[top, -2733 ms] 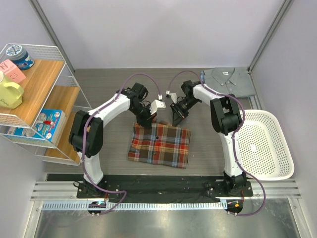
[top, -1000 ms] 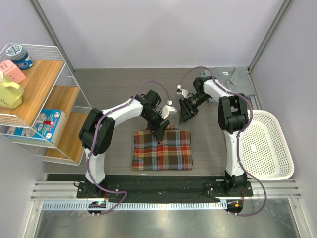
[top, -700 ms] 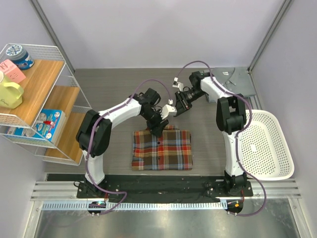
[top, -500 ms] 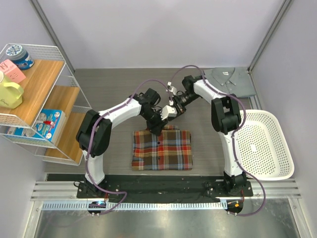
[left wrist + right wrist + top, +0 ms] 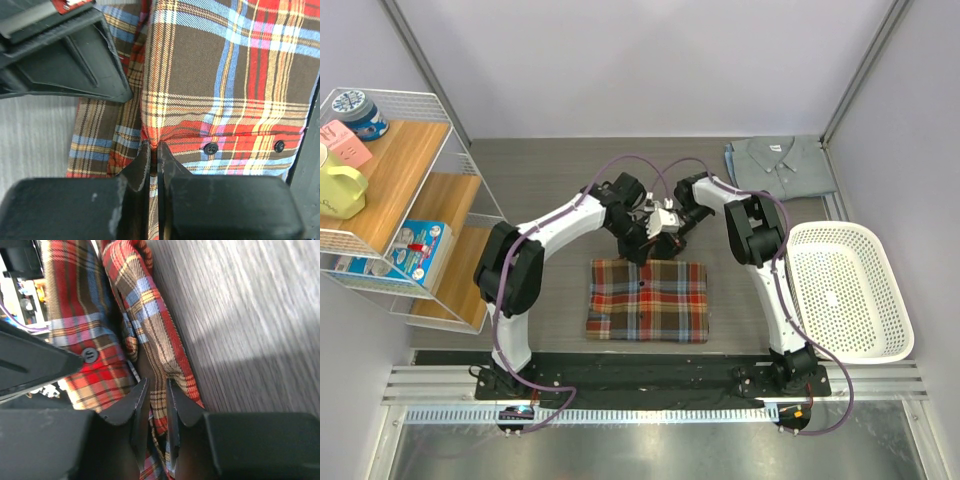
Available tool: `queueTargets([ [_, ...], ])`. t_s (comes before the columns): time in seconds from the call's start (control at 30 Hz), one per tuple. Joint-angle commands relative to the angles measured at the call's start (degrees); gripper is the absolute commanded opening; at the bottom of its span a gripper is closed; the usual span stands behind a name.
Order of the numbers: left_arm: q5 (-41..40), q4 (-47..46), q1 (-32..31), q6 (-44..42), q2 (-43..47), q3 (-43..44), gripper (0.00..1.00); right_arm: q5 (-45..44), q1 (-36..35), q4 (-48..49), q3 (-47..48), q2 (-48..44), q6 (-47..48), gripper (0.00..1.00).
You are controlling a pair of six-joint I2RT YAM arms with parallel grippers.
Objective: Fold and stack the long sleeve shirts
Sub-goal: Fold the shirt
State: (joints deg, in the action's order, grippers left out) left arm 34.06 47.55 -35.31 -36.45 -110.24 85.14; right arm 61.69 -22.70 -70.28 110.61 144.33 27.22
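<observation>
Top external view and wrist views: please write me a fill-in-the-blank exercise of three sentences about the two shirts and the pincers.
The left pincer and the right pincer are both ___ on the plaid shirt. The plaid shirt lies ___ into a rectangle. The grey-blue shirt lies in the far ___ corner of the table.
Missing words: shut; folded; right.

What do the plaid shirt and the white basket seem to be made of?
Plaid shirt: woven cloth, probably a soft flannel, with a matte finish. Fine diagonal weave lines show, and it folds and bunches easily.
White basket: most likely rigid plastic with a smooth finish. It has an even moulded grid of small holes and a rounded rim.
</observation>
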Motion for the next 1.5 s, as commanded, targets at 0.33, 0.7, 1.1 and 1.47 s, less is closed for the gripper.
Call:
queueTargets([
  [0.33, -2.68, -0.26, 0.77, -1.08, -1.91, 7.23, 0.00, -4.03, 0.02, -5.30, 1.54, -0.37, 9.60, 0.25],
  [0.7, -2.70, -1.07, 2.96, -0.29, -2.35, 9.32, 0.33, -10.01, 2.04, -5.57, 9.44, -3.00, 6.44, 0.46],
  [1.1, 1.88, 15.82, 11.14, -2.31, -4.55, 13.73, 0.65, -18.54, 9.16, -9.95, 9.63, -13.90, 10.12, 0.70],
  [1.47, -3.47, 13.44, 12.81, -2.22, -8.41, 11.01, 0.68, -18.80, 9.08, -9.70, -0.39, -16.10, 16.01, 0.79],
])
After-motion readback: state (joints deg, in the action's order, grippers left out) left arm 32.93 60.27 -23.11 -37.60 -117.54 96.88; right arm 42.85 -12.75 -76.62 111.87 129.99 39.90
